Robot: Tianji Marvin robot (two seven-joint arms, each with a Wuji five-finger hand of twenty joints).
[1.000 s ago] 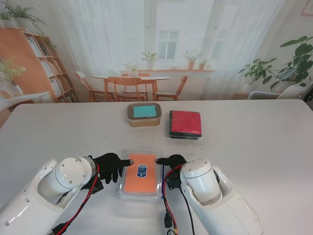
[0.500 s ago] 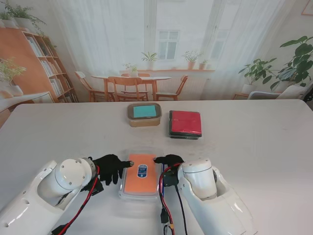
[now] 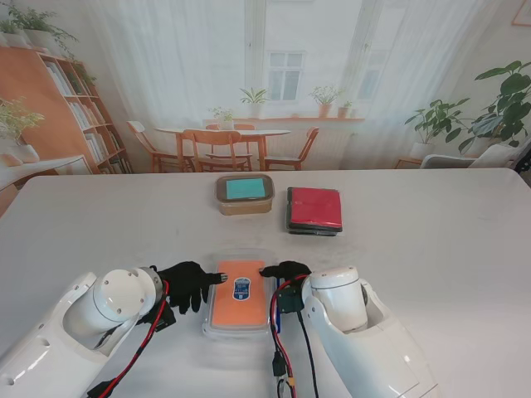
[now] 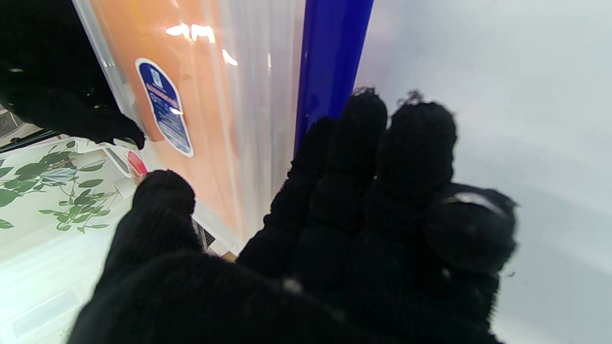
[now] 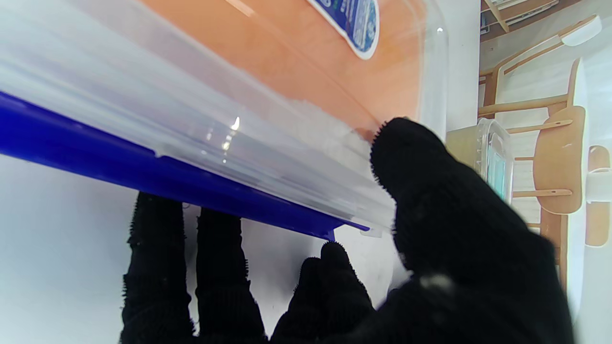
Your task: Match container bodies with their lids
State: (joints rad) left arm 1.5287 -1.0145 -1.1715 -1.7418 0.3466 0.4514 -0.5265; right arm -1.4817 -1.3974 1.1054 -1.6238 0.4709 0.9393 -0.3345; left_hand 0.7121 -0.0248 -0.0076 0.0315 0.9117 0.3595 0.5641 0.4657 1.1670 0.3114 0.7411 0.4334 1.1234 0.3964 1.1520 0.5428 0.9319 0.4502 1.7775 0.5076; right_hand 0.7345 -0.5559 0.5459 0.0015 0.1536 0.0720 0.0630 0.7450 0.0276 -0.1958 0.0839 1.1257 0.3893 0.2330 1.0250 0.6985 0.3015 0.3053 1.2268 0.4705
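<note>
A clear container with an orange lid (image 3: 239,297) lies close in front of me between both hands. My left hand (image 3: 189,284) sits at its left side, thumb tip at the lid's edge, fingers (image 4: 382,143) held together beside a blue clasp (image 4: 330,57). My right hand (image 3: 286,272) grips the right far corner, with its thumb (image 5: 430,181) on the lid's rim and its fingers (image 5: 191,267) under the other blue clasp (image 5: 143,167). Farther from me stand a teal-lidded container (image 3: 245,193) and a red-lidded container (image 3: 314,209), both with lids on.
The white table (image 3: 431,249) stretches wide on both sides. My two forearms fill the near corners, with red and black cables (image 3: 286,365) hanging by the container. Chairs and shelves stand beyond the far table edge.
My right arm has shifted slightly left, bringing the hand tighter onto the container's right edge. The left hand has barely moved.
</note>
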